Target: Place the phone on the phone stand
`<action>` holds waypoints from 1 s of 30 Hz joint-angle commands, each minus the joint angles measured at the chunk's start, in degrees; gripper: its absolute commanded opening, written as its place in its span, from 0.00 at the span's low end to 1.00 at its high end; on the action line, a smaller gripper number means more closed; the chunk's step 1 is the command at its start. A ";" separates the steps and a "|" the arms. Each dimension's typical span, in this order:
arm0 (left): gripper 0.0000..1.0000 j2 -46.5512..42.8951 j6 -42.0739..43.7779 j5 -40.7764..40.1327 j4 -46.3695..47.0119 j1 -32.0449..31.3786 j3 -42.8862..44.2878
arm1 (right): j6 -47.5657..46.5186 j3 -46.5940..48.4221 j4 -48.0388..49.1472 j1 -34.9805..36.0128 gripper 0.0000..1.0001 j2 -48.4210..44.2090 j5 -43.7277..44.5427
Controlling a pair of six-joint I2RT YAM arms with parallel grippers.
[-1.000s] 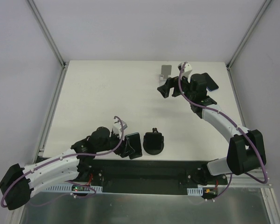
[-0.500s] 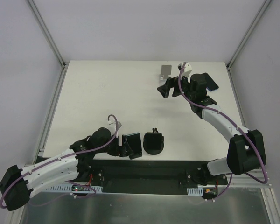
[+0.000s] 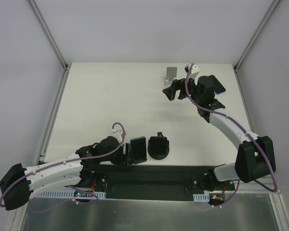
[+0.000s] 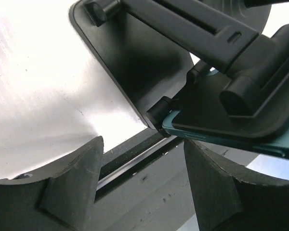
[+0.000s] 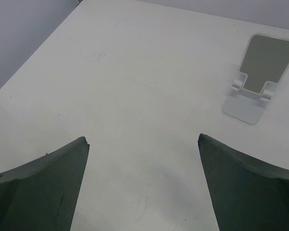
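Looking biggest first: the table [image 3: 111, 106] carries it all. Our right gripper [image 5: 143, 142] hangs spread wide & empty, w/ a grey stand [image 5: 259, 79] ahead of it, off to its right. Our left gripper [image 3: 126, 154] is released too, fingers [image 4: 72, 183] apart w/ nothing between them. The phone [image 3: 137, 150] sits right off the left fingertips, already resting on the black stand [image 3: 159, 147]. Best approach, we reckon: leave the phone on its stand and back the left gripper slowly away.
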 commanded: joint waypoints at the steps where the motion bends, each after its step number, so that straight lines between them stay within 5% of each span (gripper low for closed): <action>1: 0.68 0.02 0.29 -7.15 2.81 -4.83 -0.06 | -0.19 1.16 2.58 0.16 0.98 -1.44 -1.46; 7: 0.74 3.00 0.03 -12.51 4.05 -7.74 -0.24 | 0.07 1.25 2.93 0.08 0.99 -1.08 -1.73; 18: 0.47 -0.94 -5.51 -19.81 1.95 -7.74 -4.46 | -0.01 1.25 2.85 0.08 0.98 -1.00 -1.55; 30: 0.55 -9.38 -7.71 -25.18 -6.67 -7.74 -4.46 | 0.16 1.60 2.85 0.16 0.99 -0.12 -1.81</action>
